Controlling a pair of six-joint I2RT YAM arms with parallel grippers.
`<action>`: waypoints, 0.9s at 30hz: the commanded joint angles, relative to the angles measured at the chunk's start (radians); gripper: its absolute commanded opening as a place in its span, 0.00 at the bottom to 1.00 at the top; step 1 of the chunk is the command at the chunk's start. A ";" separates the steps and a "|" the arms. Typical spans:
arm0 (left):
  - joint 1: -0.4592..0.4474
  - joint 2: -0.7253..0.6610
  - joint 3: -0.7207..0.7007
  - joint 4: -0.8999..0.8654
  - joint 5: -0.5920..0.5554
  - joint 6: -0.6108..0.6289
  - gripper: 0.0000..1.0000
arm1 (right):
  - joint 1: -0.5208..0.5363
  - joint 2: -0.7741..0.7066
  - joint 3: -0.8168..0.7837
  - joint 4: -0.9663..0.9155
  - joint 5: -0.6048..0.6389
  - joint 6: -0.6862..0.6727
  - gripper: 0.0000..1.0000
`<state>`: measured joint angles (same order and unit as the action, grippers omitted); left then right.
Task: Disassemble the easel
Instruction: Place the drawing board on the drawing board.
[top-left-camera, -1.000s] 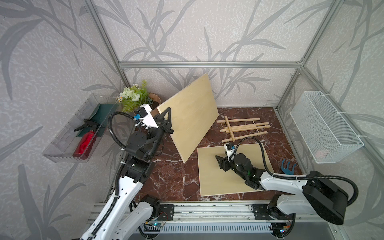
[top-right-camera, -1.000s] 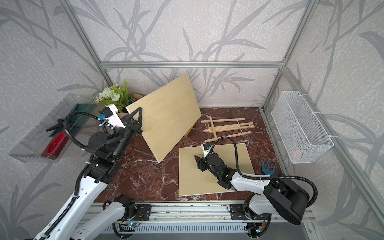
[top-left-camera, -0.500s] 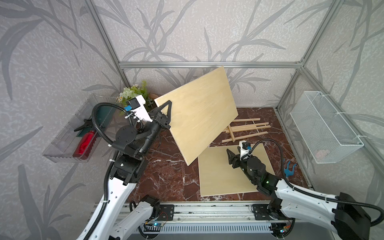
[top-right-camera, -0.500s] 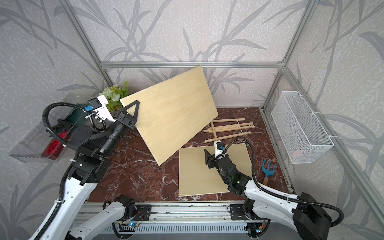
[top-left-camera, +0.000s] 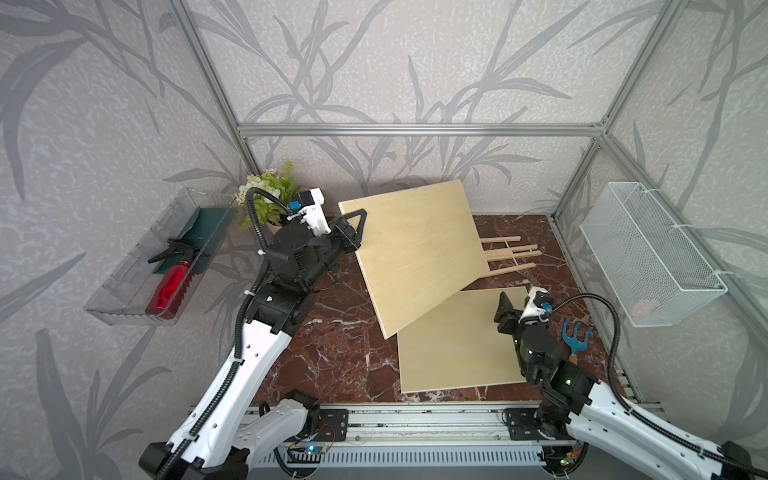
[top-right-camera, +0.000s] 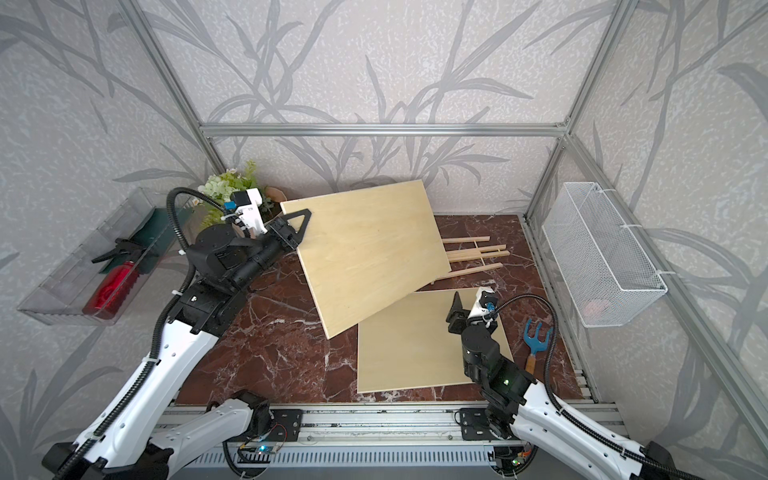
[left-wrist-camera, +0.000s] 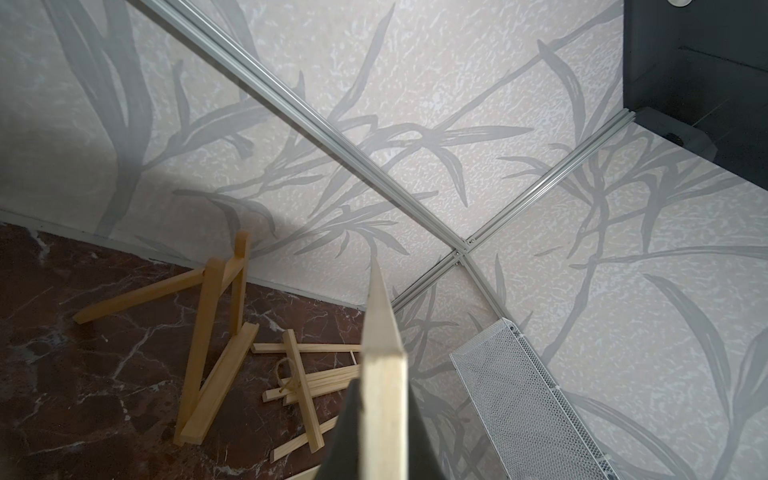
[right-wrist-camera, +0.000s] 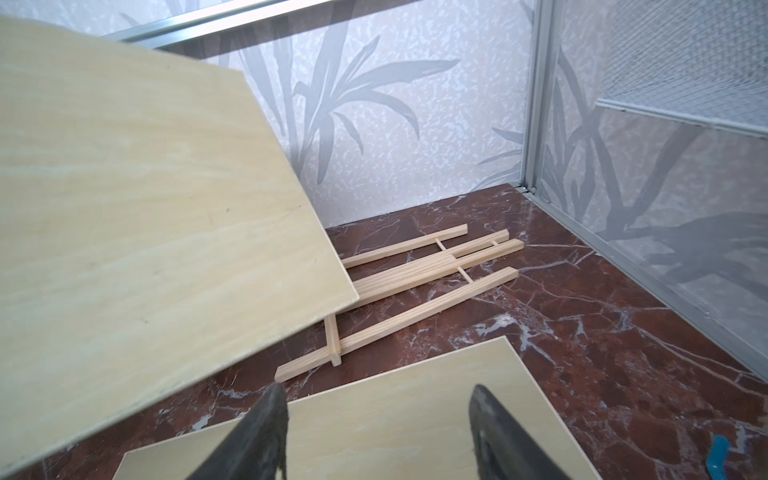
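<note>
My left gripper (top-left-camera: 357, 226) is shut on the left edge of a large pale wooden board (top-left-camera: 415, 253), which it holds tilted in the air. The left wrist view shows the board's edge (left-wrist-camera: 384, 374) between the dark fingers. A second board (top-left-camera: 453, 340) lies flat on the marble. My right gripper (top-left-camera: 517, 299) hovers open over its far right corner, with nothing between the fingers (right-wrist-camera: 266, 432). A folded easel (top-left-camera: 507, 253) lies flat at the back right. A thicker wooden frame (left-wrist-camera: 212, 345) stands behind the held board and is hidden in both top views.
A blue garden fork (top-left-camera: 575, 336) lies right of the flat board. A white wire basket (top-left-camera: 648, 253) hangs on the right wall. On the left wall, a clear tray (top-left-camera: 124, 291) holds a red spray bottle (top-left-camera: 170, 282). A potted plant (top-left-camera: 270, 199) stands back left.
My left arm raised the board, then swung it right and flatter, so its low edge now overhangs the flat board. The right arm drew back from the flat board's middle to its right corner.
</note>
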<state>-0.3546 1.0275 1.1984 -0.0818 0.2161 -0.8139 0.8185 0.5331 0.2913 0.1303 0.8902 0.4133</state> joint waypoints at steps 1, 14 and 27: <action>-0.004 -0.033 0.066 0.277 0.039 -0.198 0.00 | -0.002 -0.051 0.005 -0.051 0.060 -0.025 0.68; -0.057 0.082 0.010 0.340 0.182 -0.315 0.00 | -0.007 -0.161 0.060 -0.176 0.093 -0.057 0.68; -0.171 0.117 -0.116 0.386 0.194 -0.302 0.00 | -0.007 -0.272 0.042 -0.171 0.063 -0.087 0.68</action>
<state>-0.5030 1.1774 1.0599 0.0162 0.3691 -0.9882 0.8150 0.2642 0.3248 -0.0551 0.9493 0.3424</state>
